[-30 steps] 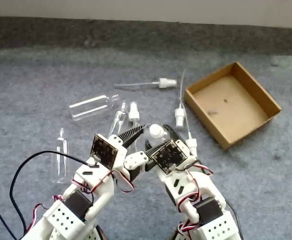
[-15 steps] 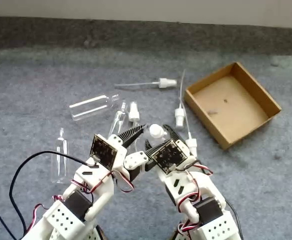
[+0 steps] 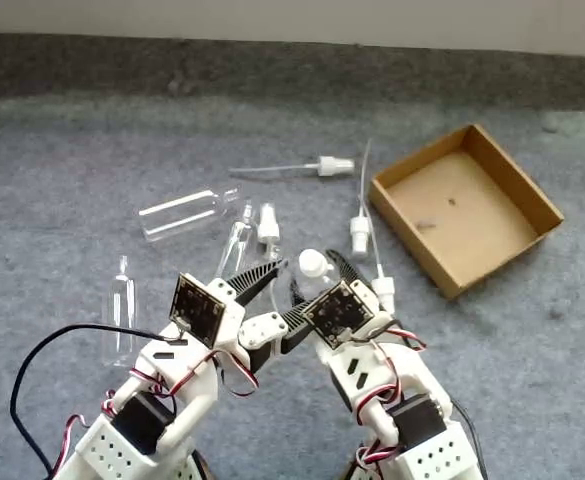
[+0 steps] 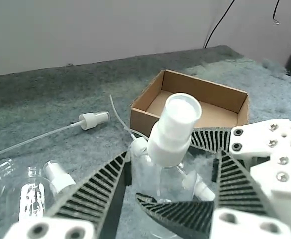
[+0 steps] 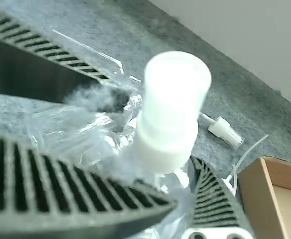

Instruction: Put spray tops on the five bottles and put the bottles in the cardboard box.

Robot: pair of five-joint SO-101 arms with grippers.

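The cardboard box (image 3: pixel 464 215) is seen well apart from the upright bottle (image 4: pixel 161 183), which is clenched high on its body by the right gripper (image 3: pixel 315 283); the left gripper (image 3: pixel 272 292) is spread beside it. Light, thin, slippery plastic is judged; the body should be held, not the spray top (image 4: pixel 173 130)

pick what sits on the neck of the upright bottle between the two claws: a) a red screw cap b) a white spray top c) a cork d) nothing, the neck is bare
b: the bottle has a white spray top seated on its neck, as the left wrist view shows against the open cardboard box behind it.
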